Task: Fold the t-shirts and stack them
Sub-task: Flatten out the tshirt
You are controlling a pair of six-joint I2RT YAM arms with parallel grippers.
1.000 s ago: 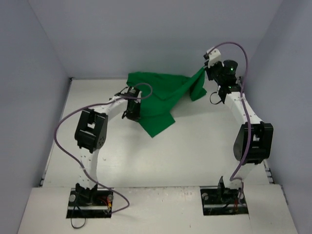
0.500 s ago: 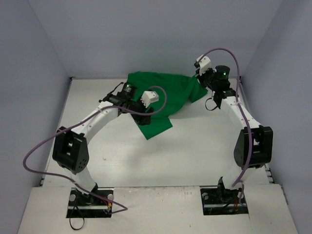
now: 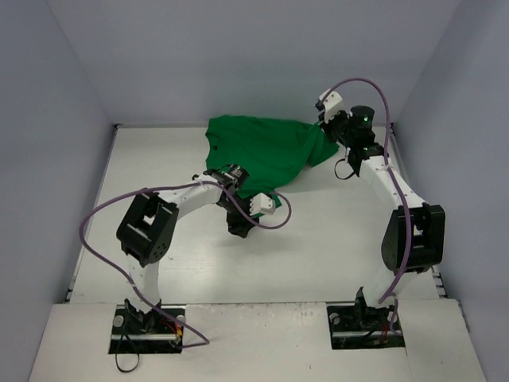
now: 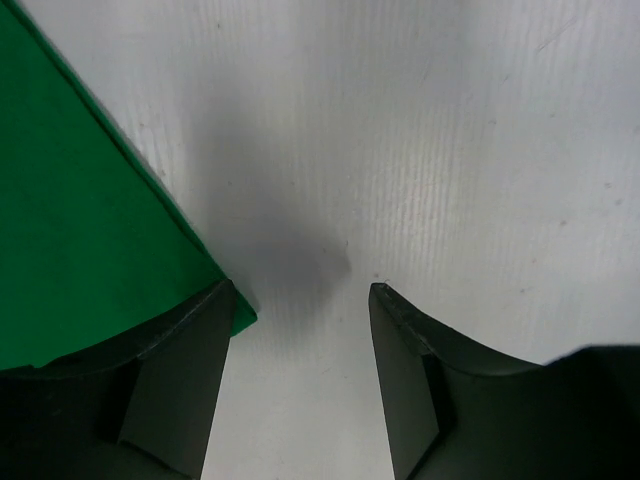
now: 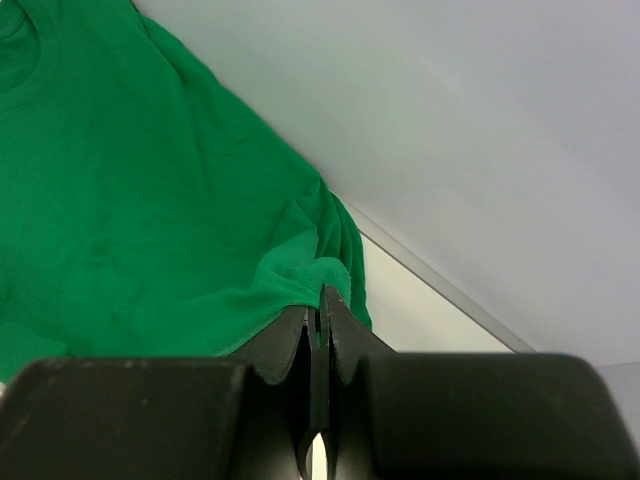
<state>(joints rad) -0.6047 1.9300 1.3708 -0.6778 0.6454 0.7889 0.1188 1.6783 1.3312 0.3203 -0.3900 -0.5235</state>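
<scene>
One bright-green t-shirt (image 3: 266,147) lies spread and wrinkled at the back of the white table (image 3: 318,239). My right gripper (image 3: 329,129) is shut on a bunched edge of it at the shirt's right side; in the right wrist view, fabric (image 5: 150,200) bulges at the closed tips (image 5: 322,295). My left gripper (image 3: 238,224) points down at the shirt's near corner. The left wrist view shows the gripper (image 4: 300,300) open over bare table, with the green corner (image 4: 90,230) running under the left finger (image 4: 185,380).
Grey-blue walls (image 3: 71,95) close in the table at the back and both sides. The back wall (image 5: 480,150) rises close behind the right gripper. Purple cables (image 3: 103,211) loop off both arms.
The left gripper has opened and moved off the shirt's left edge, then swung down over its near corner. The right gripper has dropped slightly, still pinching the shirt, which has settled flatter.
</scene>
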